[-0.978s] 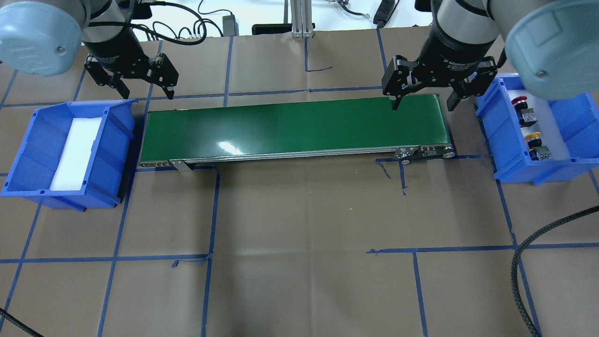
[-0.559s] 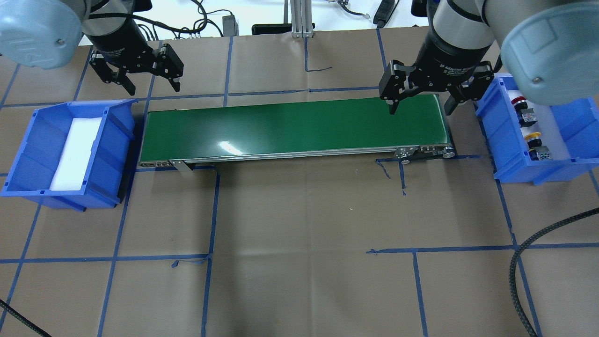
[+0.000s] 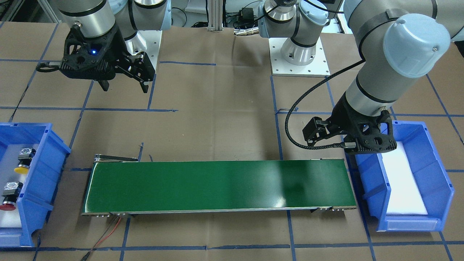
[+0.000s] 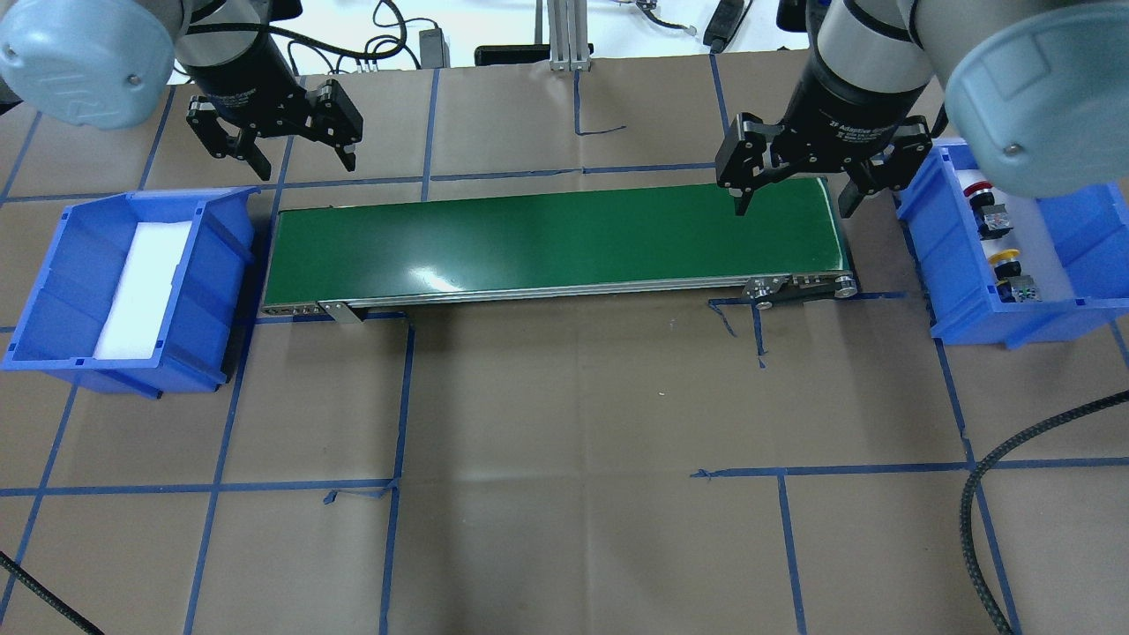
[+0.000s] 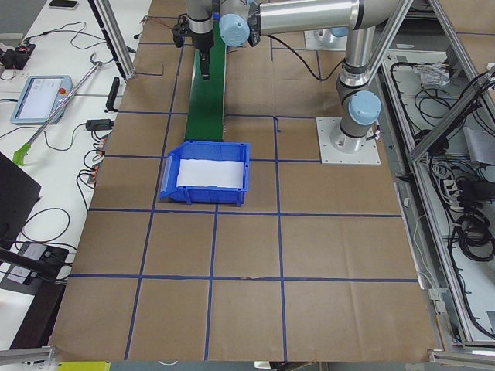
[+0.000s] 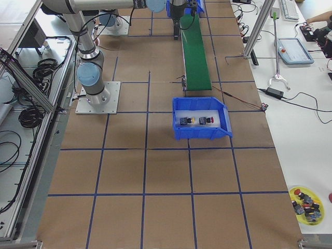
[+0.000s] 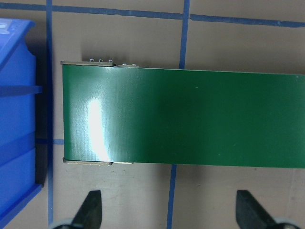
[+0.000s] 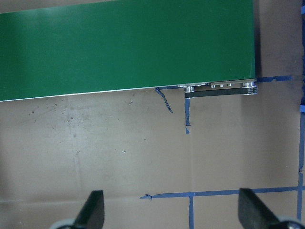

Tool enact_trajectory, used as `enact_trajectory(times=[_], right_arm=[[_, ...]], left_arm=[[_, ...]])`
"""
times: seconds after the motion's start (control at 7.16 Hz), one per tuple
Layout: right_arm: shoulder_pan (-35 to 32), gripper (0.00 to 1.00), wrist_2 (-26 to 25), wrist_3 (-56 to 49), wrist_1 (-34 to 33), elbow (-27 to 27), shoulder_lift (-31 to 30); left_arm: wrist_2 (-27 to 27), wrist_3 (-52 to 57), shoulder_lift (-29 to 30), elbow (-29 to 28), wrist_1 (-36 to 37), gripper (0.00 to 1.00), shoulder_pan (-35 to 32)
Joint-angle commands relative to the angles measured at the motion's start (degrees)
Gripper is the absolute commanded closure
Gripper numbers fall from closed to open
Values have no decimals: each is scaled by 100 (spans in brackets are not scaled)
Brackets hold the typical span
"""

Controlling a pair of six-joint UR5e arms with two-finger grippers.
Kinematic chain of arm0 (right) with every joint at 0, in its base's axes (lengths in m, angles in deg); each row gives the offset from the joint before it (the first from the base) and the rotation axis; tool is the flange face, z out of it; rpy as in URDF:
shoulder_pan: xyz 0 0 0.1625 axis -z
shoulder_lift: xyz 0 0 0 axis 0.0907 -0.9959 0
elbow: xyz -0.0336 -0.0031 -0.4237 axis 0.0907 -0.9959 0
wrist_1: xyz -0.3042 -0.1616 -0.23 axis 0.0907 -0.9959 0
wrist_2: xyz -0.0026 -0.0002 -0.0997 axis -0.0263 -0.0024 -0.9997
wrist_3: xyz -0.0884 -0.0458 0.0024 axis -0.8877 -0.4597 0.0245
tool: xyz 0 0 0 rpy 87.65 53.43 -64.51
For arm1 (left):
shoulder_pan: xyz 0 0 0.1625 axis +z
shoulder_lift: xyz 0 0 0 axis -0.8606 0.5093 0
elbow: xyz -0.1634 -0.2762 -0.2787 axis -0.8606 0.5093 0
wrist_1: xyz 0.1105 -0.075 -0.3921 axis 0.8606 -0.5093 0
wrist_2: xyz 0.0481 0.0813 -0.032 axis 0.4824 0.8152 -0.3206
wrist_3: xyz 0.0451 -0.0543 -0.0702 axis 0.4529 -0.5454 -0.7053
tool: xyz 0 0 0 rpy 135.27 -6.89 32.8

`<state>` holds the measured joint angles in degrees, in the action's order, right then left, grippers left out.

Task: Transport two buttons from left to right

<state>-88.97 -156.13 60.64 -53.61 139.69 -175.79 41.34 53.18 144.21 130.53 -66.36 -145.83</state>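
The red button and the yellow button lie in the blue bin on the right; both also show in the front-facing view, yellow and red. My left gripper is open and empty, above the left end of the green conveyor. My right gripper is open and empty over the table just in front of the conveyor's right end. The wrist views show only open fingertips above the belt and paper.
The blue bin on the left holds only a white foam pad. A black braided cable curls at the front right. Blue tape lines grid the brown paper. A yellow dish of parts sits off the table.
My left gripper has moved to the right and a little farther back, away from the left bin. My right gripper shifted slightly at first and then stayed put. Both stay open.
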Motion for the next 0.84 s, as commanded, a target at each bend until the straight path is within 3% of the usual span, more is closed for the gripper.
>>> enact_trajectory(times=[0.0, 0.7], right_arm=[[4, 0, -13, -3, 7, 1, 17], [-4, 0, -4, 6, 42, 45, 43]], left_arm=[[0, 11, 12, -1, 9, 0, -4], [-9, 55, 4, 8, 35, 0, -4]])
